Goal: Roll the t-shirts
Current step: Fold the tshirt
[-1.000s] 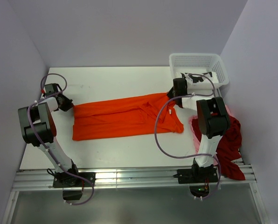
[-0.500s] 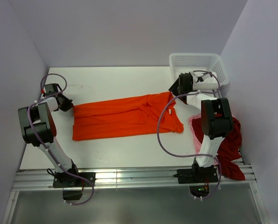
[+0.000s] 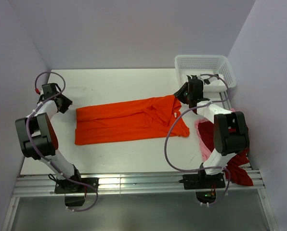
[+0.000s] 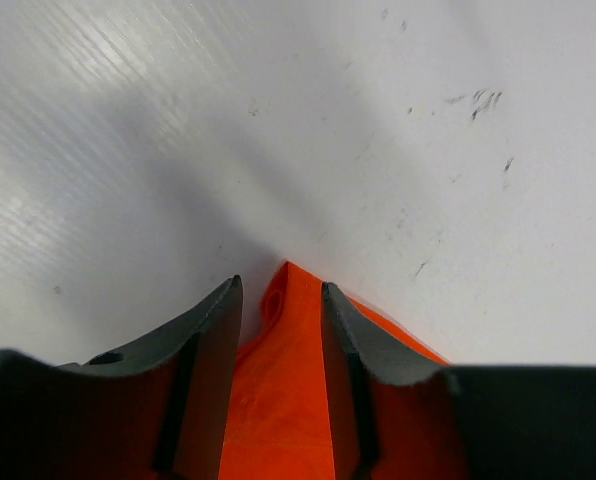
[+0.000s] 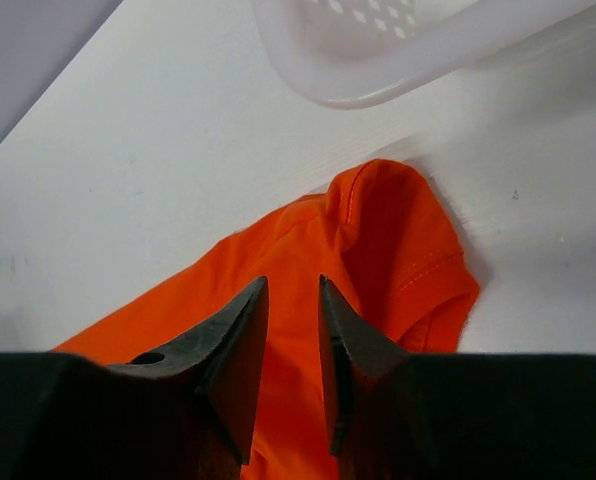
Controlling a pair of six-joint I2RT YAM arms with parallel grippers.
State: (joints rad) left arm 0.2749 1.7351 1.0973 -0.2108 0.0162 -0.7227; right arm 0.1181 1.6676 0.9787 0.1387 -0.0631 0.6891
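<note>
Both pincers have let go of the orange cloth and drawn back since a second ago. The left pincer then sat pressed to the shirt's far-left corner and now stands off it, toward the left wall. The right pincer has lifted from the shirt's far-right end toward the basket.

On the left wrist view, the left pincer has its jaws parted, open. The pointed corner of the orange t-shirt shows in the gap between them, against bare white bench. I cannot tell whether the fingers touch the cloth.

On the right wrist view, the right pincer also stands open, with only a narrow gap. It hangs over the orange t-shirt, whose rounded sleeve end lies just ahead of the fingertips. Nothing is clamped between the fingers. Beyond the sleeve sits the white mesh basket, near it but apart.

From above, the orange t-shirt lies flat across the middle of the bench as a long band running left to right, not yet rolled. The basket occupies the far right corner. By the right arm's base a dark red t-shirt lies crumpled at the bench's right edge. A pale pink t-shirt shows along its left side, touching it.
</note>
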